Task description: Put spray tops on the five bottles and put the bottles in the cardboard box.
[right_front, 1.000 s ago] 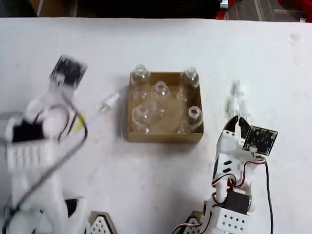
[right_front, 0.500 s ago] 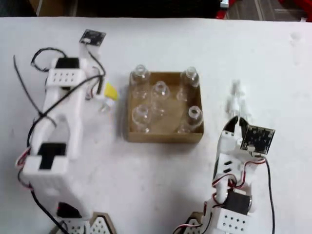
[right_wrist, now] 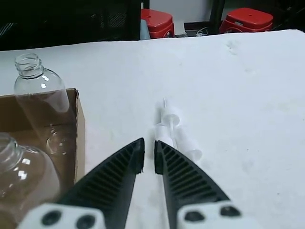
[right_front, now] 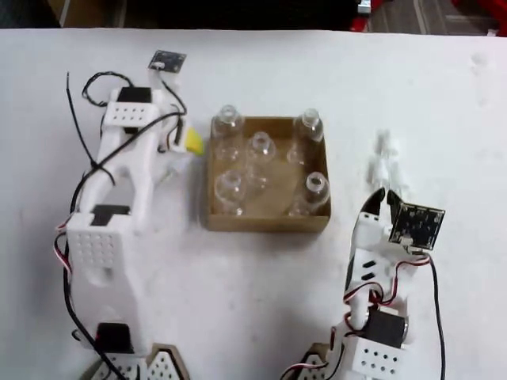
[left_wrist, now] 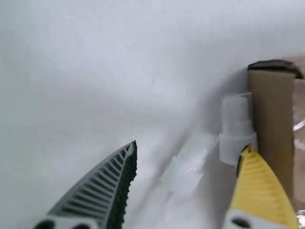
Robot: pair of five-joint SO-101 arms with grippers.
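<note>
Currently, spray top (left_wrist: 193, 160): lies flat on the table (right_front: 261, 71), just left of the cardboard box (left_wrist: 270, 114); head end next to a second top at the box's left wall near the far corner.
Left gripper (left_wrist: 189, 147): spread wide, straddling that top. The grey finger (left_wrist: 102, 191) is on its left and the yellow finger (left_wrist: 257, 186) sits between top and box wall. Reads as a pick setup, nothing pinched yet.
Bottles (right_front: 260, 147): five, upright in the box, necks bare. Probably parked there so tops can go on from above.
Spare spray tops (right_front: 386, 162): small pile right of the box, just beyond the right arm's tip.
Right gripper (right_wrist: 148, 145): fingers almost pressed together, holding nothing, aimed at the pile.
</note>
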